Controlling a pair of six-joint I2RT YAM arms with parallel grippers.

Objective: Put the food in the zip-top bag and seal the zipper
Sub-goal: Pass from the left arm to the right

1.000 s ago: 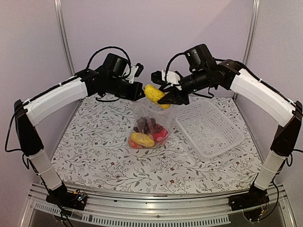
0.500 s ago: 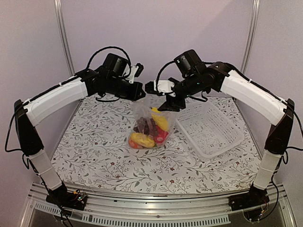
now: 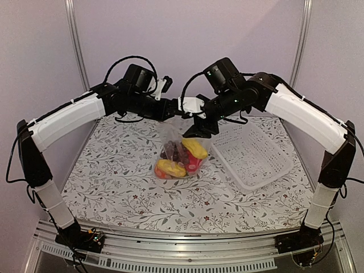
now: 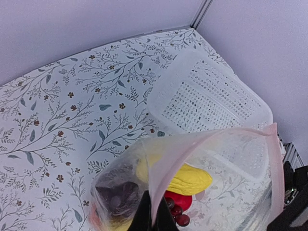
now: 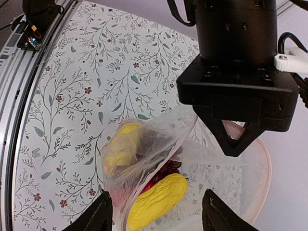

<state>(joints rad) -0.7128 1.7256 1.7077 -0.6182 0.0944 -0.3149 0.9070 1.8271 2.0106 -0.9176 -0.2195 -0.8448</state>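
The clear zip-top bag [image 3: 181, 149] hangs over the table, held up by its mouth. My left gripper [image 3: 169, 109] is shut on the bag's pinkish zipper strip [image 4: 211, 144], seen in the left wrist view [image 4: 153, 211]. Inside the bag lie two yellow pieces [image 3: 195, 148] [image 3: 170, 168], dark grapes [image 3: 175, 152], a red piece [image 3: 193, 164] and an orange piece [image 3: 159, 172]. No cauliflower shows. My right gripper [image 3: 196, 129] is open and empty just above the bag's mouth; in the right wrist view [image 5: 156, 192] its fingers straddle the upper yellow piece [image 5: 159, 201] lying in the bag [image 5: 144, 154].
The white lattice basket [image 3: 253, 153] stands on the floral table to the right of the bag, with nothing visible in it; it also shows in the left wrist view [image 4: 207, 96]. The left gripper's black body [image 5: 240, 86] hangs close over the bag's mouth.
My right gripper carried a yellow piece over the bag's mouth, let it go, and it now lies in the bag. The right arm moved left and down. The left gripper kept its hold.
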